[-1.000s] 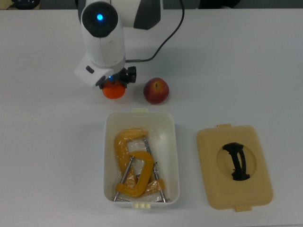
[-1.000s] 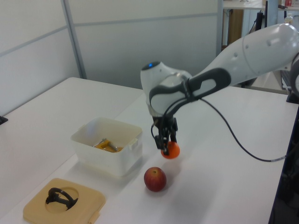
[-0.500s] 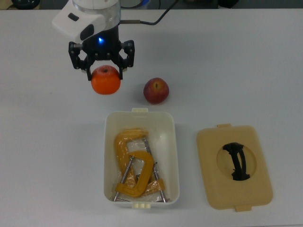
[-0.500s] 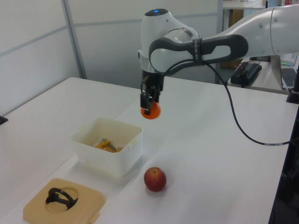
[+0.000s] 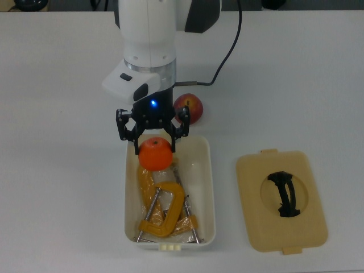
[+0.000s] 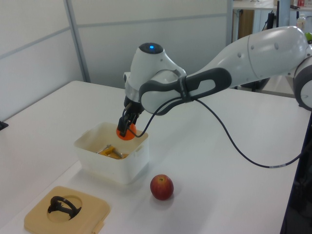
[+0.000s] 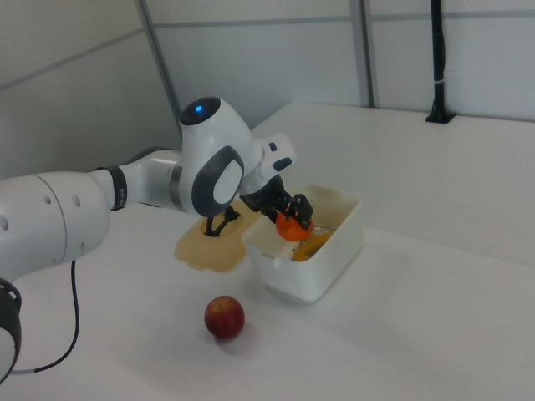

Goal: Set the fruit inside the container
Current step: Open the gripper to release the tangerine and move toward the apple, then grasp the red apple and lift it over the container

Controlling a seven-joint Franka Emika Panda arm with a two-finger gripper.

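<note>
My gripper (image 5: 154,149) is shut on the small orange tangerine (image 5: 155,154), holding it in the air over the upper end of the white container (image 5: 209,187) in the top view. In the left view the tangerine (image 6: 126,132) hangs just above the container's (image 6: 127,165) far rim; the right view shows the tangerine (image 7: 292,228) above the open container (image 7: 333,255). The red apple (image 5: 191,106) lies on the table just beyond the container's upper edge in the top view, partly hidden by my arm; this apple (image 6: 162,187) also shows in front of the container in the left view.
Yellow-orange metal clamps (image 5: 161,207) lie inside the container. The tan lid (image 5: 281,199) with its black handle lies flat on the table at the top view's right of the container. My arm's black cable (image 5: 226,52) runs above the apple.
My gripper has carried the tangerine from beside the apple, up and across, to over the container's opening. The apple has stayed put.
</note>
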